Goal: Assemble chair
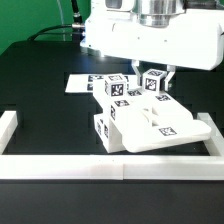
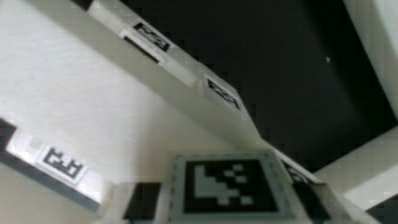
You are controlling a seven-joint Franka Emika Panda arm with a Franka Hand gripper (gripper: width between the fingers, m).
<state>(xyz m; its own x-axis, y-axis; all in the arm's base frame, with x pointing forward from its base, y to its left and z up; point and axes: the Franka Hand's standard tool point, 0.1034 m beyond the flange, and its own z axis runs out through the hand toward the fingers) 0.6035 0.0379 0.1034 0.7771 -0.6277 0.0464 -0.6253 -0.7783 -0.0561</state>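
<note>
In the exterior view the gripper (image 1: 153, 78) is clenched on a small tagged white block at the far side of the chair (image 1: 150, 125), which rests mid-table, just beyond the near border rail (image 1: 120, 170). In the wrist view, the chair's white panel (image 2: 107, 110) fills the left of the frame with a tagged block (image 2: 224, 187) between the fingers.

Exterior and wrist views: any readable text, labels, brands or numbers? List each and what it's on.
No readable words, brands or numbers in either view.
Chair pieces: square black-and-white marker tags only, patterns, no letters.
Marker board: printed tags, too small to make out, no text visible.
Gripper: shut on a tagged chair block, no visible label.
Wrist view: one tag close up, others along the white edge, patterns only.
</note>
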